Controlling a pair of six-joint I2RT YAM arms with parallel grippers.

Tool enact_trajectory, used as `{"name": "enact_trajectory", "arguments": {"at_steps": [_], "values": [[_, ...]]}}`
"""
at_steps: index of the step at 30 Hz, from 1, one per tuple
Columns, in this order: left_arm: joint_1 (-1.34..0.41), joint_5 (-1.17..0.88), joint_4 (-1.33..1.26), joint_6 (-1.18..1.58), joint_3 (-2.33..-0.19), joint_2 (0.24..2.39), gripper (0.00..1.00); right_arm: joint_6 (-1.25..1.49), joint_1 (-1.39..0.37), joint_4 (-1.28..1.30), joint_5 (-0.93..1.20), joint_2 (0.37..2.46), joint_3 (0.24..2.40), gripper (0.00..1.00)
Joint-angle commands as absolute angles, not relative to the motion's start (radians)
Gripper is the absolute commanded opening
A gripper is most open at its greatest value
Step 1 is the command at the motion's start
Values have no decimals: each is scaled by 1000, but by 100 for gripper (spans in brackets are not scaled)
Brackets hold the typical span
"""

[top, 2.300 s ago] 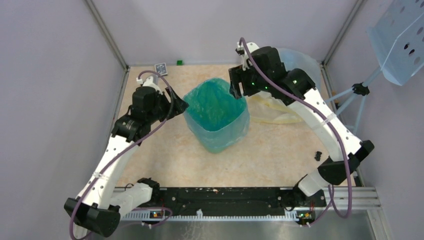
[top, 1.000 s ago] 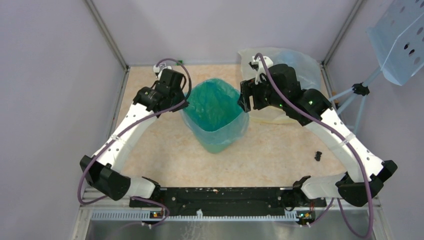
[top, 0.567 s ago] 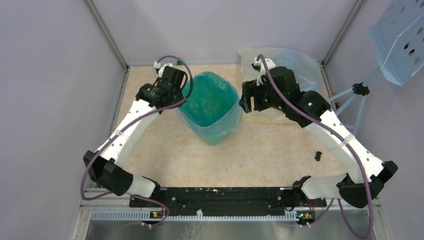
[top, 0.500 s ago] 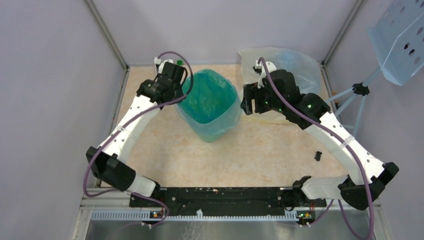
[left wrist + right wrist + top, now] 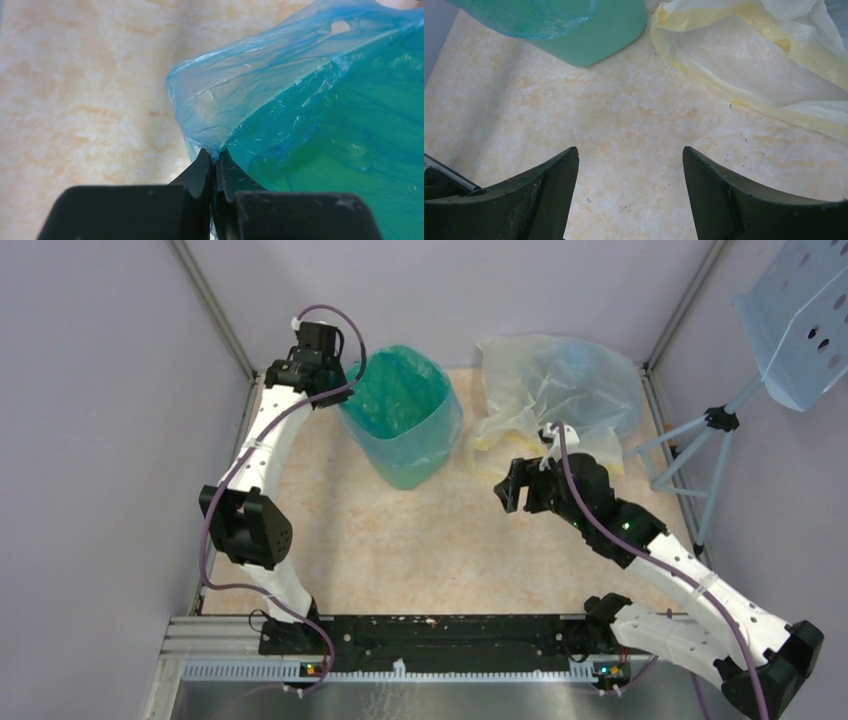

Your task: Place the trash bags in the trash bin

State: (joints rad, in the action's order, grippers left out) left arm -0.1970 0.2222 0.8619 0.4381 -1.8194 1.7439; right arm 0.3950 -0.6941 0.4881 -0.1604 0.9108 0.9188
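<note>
The green trash bin [image 5: 405,462] stands at the back of the table, lined with a light blue trash bag [image 5: 398,400] folded over its rim. My left gripper [image 5: 347,378] is at the bin's left rim, shut on the edge of the blue trash bag [image 5: 260,95], which bunches between the closed fingertips [image 5: 206,165]. Pale yellowish trash bags [image 5: 555,390] lie heaped at the back right. My right gripper [image 5: 506,492] hovers open over bare table, in front of the yellowish bag [image 5: 749,60] and to the right of the bin [image 5: 599,35], with nothing between its fingers.
A perforated pale blue panel [image 5: 800,320] on a thin stand leans in from the right, inside the enclosure. Metal frame posts [image 5: 215,310] and grey walls close in the back and sides. The arms' base rail [image 5: 440,635] runs along the near edge.
My left gripper shut on the blue bag's rim and drew back-left, and the bin shifted that way. My right arm withdrew toward the near right, uncovering the yellowish bags.
</note>
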Motion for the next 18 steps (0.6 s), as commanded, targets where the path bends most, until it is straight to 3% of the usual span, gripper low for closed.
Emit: {"name": "enact_trajectory", "arguments": {"at_steps": [1, 3, 4, 7, 9, 15, 18], "values": [[-212, 19, 728, 452, -1902, 1790, 2, 452, -683, 200, -142, 826, 787, 76], [-212, -9, 691, 467, -1898, 1797, 8, 460, -683, 163, -143, 820, 760, 79], [-212, -30, 675, 476, -1897, 1799, 16, 460, -683, 144, -151, 818, 749, 81], [-212, -31, 650, 511, -1897, 1799, 52, 427, -684, 88, -181, 811, 723, 86], [-213, -36, 642, 513, -1896, 1788, 69, 383, -684, 63, -220, 811, 720, 86], [-213, -28, 639, 505, -1850, 1670, 98, 219, -683, -113, -321, 762, 631, 86], [-213, 29, 587, 501, -1725, 1545, 99, 243, -683, -193, -445, 740, 563, 88]]}}
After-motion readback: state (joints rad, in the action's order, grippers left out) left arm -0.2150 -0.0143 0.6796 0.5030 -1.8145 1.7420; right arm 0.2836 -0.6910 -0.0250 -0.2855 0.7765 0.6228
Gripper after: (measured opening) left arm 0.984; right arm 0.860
